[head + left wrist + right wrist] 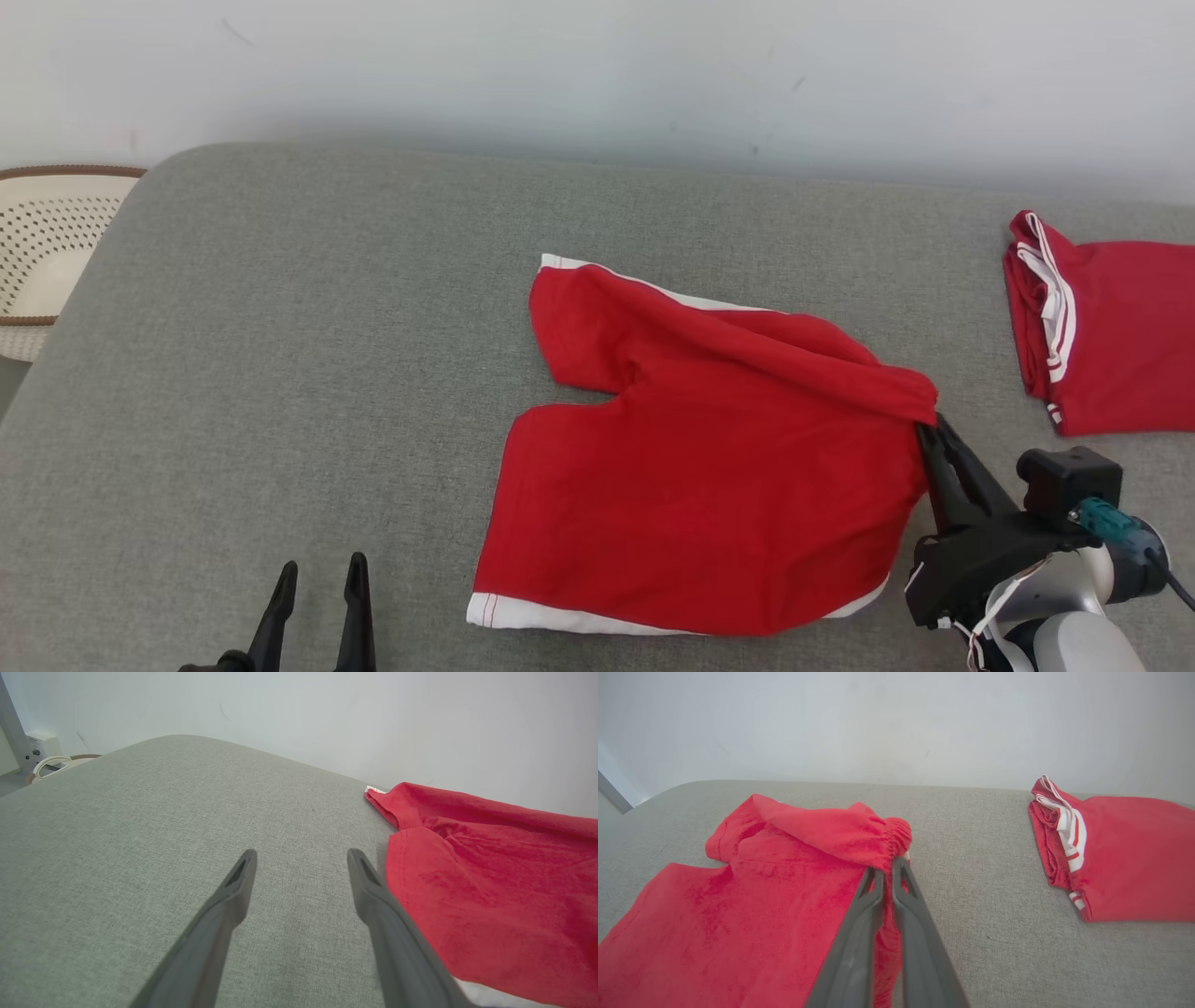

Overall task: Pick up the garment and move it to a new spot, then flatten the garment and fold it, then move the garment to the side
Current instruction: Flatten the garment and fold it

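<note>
Left end effector (323, 562) spread wide, empty, above grey padded surface (280, 327). Right end effector (929, 431) clamped on gathered edge of red garment (709, 467), mid-surface. Watch the lift: your thin pinch may slip, or trailing cloth may drag and bunch toward folded red pile (1111, 336).

A broad grey upholstered surface (280, 373) takes up most of the space, its woven fabric plain and evenly lit, its far left corner rounded off. Behind its far edge rises a pale wall (597, 75) — off-white, matt, flecked with a few small dark marks. Soft, diffuse light leaves only a faint shadow along the far edge. Past the left edge stands a cream perforated basket (65, 172) with a brown rim; near it, a grey metal post (14, 732) and a small white box (42, 742) stand against the wall.
</note>
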